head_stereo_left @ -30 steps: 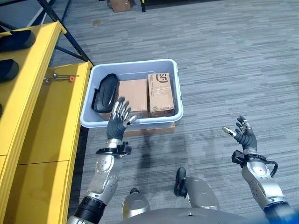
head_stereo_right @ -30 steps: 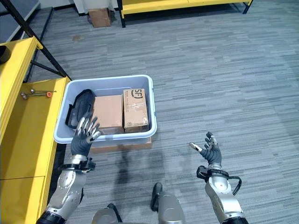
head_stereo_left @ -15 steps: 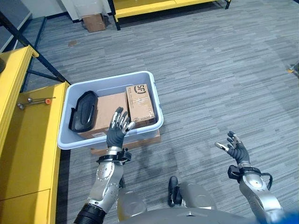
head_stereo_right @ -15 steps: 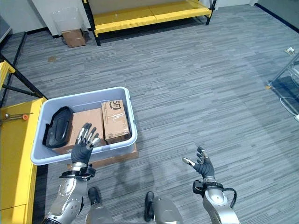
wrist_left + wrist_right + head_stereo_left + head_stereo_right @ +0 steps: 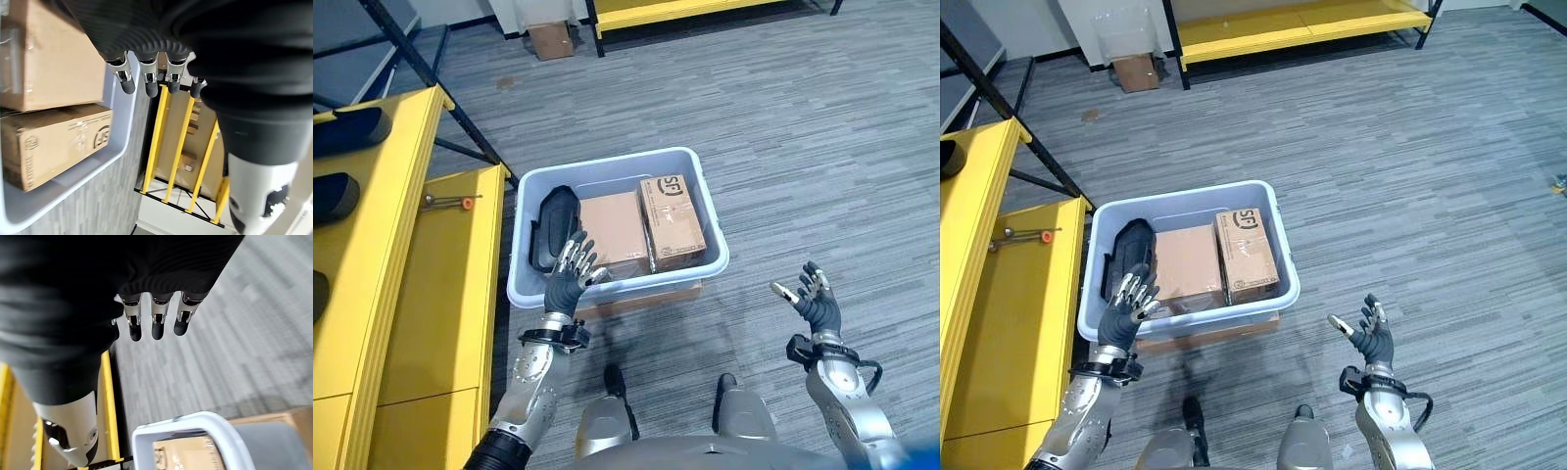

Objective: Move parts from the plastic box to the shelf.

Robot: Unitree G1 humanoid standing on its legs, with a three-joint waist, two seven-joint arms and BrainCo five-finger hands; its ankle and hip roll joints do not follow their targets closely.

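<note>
View swung back left; yellow shelf beside plastic box again.

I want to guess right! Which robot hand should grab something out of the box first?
Probably the left hand: it hovers open at the plastic box rim, near the black part. The right hand is open over bare floor.

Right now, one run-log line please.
left hand: open, at plastic box near rim | right hand: open, over floor | box: two cartons, black part | nothing held
</note>
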